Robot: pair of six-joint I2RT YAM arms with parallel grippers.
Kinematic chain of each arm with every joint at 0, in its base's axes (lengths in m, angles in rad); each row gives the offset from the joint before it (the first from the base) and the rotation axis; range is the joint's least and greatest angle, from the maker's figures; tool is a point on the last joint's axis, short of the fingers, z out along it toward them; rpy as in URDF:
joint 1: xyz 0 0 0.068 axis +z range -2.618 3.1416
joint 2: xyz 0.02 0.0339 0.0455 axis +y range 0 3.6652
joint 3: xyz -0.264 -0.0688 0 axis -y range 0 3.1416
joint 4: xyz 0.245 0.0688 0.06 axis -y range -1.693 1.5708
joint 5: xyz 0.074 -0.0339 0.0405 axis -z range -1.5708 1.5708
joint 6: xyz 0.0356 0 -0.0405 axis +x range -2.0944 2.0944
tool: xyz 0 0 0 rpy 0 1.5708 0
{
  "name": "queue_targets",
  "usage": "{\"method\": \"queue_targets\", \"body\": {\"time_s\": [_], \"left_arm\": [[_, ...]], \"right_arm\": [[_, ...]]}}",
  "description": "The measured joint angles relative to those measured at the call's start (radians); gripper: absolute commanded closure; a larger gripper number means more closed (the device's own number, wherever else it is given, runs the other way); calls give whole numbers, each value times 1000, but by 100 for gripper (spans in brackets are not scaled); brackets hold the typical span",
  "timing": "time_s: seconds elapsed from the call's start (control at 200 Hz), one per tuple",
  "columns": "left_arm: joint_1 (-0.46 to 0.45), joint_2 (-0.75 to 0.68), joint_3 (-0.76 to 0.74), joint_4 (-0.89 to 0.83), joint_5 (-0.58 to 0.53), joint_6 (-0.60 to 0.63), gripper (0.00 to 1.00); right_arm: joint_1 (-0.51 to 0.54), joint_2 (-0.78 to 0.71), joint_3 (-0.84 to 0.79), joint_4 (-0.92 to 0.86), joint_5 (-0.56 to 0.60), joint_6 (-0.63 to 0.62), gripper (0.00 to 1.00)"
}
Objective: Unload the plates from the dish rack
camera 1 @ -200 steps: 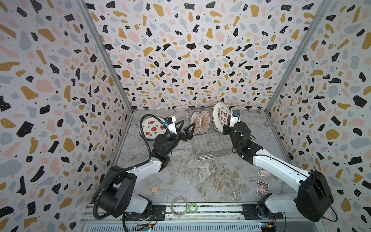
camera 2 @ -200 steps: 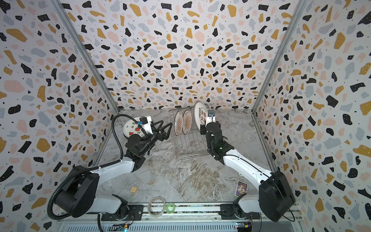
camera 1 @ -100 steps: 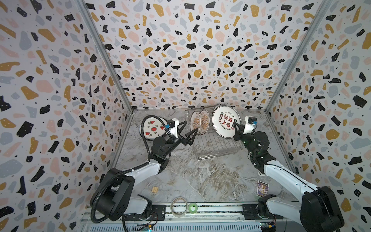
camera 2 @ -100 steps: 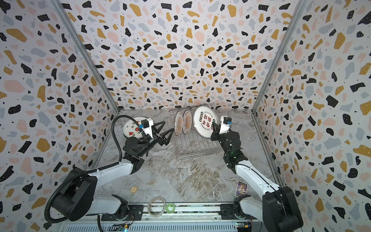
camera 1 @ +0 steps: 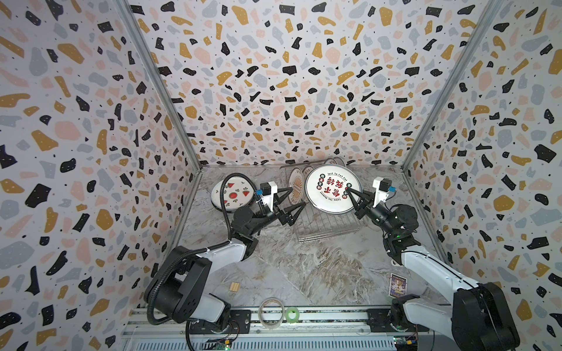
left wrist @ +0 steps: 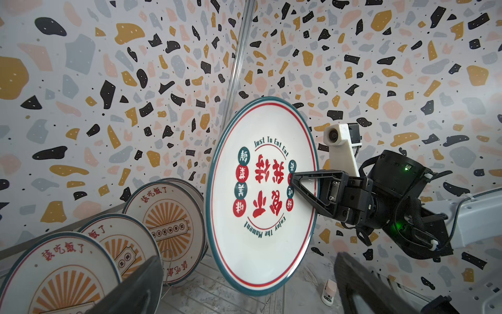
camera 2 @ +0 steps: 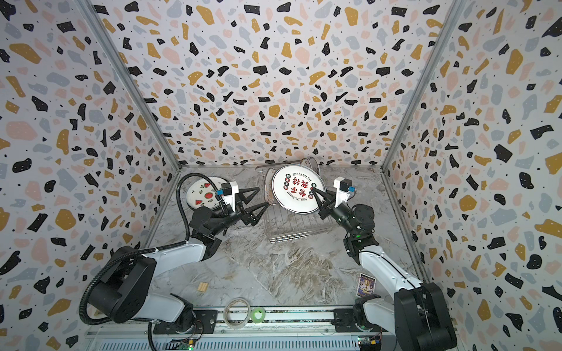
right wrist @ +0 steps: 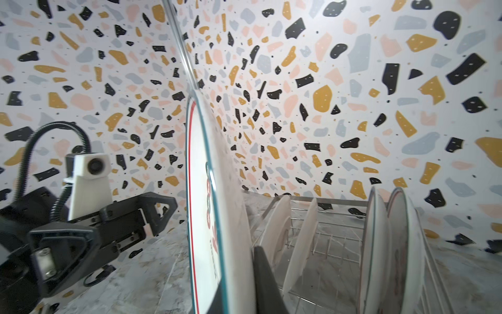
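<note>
STEP: red-character plate [camera 1: 327, 194] held upright over dish rack [camera 1: 328, 232], frame centre | right pincer [camera 1: 349, 192] clamped on it | left pincer [camera 1: 297, 197] apart | NEXT: probably lay it flat on worktop [camera 1: 304, 267]

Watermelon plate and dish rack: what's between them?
The left claw, jaws open, fills that gap, reaching toward the rack; this shows in both top views.

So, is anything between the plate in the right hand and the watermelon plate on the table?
Yes. The open left hand hangs between the red-character plate and the watermelon plate, at the left edge of the dish rack.
</note>
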Motion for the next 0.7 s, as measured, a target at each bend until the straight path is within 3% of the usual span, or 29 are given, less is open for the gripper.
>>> {"method": "queue_targets", "body": {"time_s": [0.055,0.275,0.596,0.701], "left_arm": [[-8,3,0,1,0,-5,5],[-47,28,34,26,24,-24,42],[-46,98,68,90,45,-98,82],[-45,98,72,85,41,-105,85]], "right_arm": [[0,0,-7,31,-39,12,100],[0,12,-11,88,-108,27,100],[0,30,-11,106,-150,35,100],[-1,32,-11,117,-161,37,100]]}}
